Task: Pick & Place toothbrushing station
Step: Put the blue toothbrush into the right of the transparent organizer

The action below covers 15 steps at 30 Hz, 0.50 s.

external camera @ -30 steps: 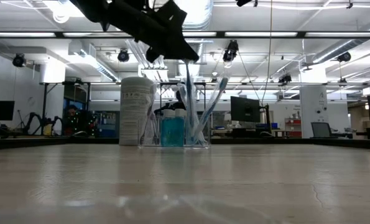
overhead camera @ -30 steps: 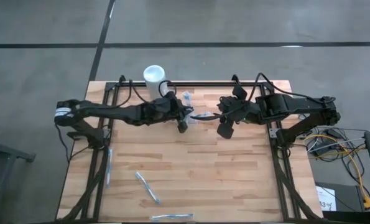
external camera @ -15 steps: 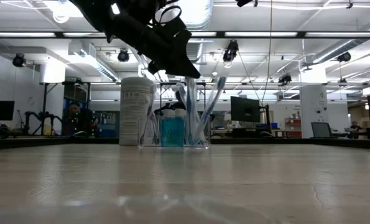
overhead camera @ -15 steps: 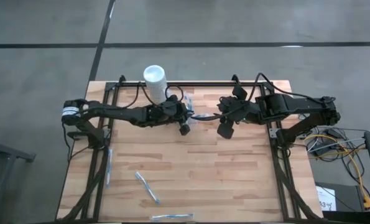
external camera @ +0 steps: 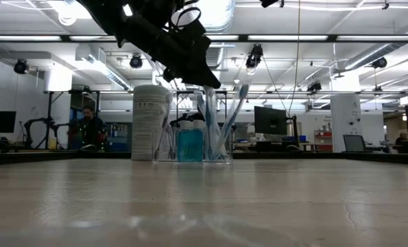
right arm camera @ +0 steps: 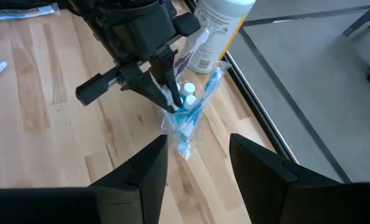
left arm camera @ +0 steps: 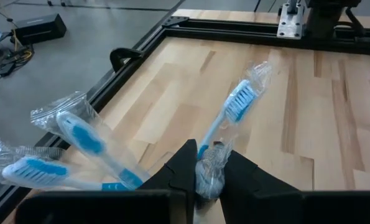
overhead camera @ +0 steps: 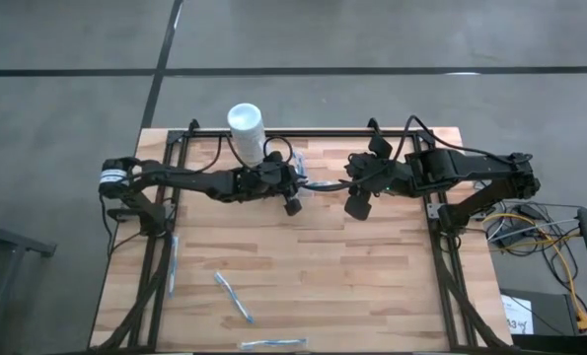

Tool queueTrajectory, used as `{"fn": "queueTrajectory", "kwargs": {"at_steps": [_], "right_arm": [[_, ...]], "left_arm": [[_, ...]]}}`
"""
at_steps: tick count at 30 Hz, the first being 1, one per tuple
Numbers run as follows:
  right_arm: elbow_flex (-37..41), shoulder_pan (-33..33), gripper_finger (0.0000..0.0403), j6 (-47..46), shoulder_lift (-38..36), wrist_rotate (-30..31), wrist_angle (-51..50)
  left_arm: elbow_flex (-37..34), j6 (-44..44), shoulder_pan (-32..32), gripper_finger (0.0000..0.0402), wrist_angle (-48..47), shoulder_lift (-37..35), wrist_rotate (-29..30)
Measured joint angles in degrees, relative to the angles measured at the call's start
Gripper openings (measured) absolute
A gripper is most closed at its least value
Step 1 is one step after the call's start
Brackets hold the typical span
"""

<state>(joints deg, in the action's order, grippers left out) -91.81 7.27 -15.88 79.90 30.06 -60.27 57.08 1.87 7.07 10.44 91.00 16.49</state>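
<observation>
The wooden bench [overhead camera: 303,266] carries a white cylinder [external camera: 151,122] at its far edge. Just right of it stands the toothbrushing station [external camera: 193,145], a small clear holder with a blue bottle and wrapped toothbrushes [left arm camera: 225,121]. Left gripper [left arm camera: 208,177] pinches one toothbrush's wrapper. Right gripper [right arm camera: 197,158] waits nearby, parted and empty.

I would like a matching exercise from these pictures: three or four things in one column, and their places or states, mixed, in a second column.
Things:
1. tall white cylindrical container
2. left pincer
3. right pincer
4. loose wrapped blue-and-white toothbrush

Places or states:
A. lying flat on the near half of the wooden table
B. open, waiting beside the clear plastic toothbrush holder
C. at the table's far edge
D. over the holder, pinching a wrapped toothbrush

Pairs: 1-C, 2-D, 3-B, 4-A
</observation>
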Motion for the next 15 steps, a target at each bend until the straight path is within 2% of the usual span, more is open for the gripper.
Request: {"fn": "queueTrajectory", "kwargs": {"at_steps": [7, 15], "right_arm": [[0.0, 0.0, 0.0169, 0.0, 0.0, 0.0, 0.0], [0.0, 0.0, 0.0169, -0.1, 0.0, 0.0, -1.2]], "left_arm": [[0.0, 4.3, 0.0, 0.0082, -0.4, 0.0, 0.0], [0.0, 4.6, 0.1, 0.0113, -0.4, -0.1, -0.1]]}}
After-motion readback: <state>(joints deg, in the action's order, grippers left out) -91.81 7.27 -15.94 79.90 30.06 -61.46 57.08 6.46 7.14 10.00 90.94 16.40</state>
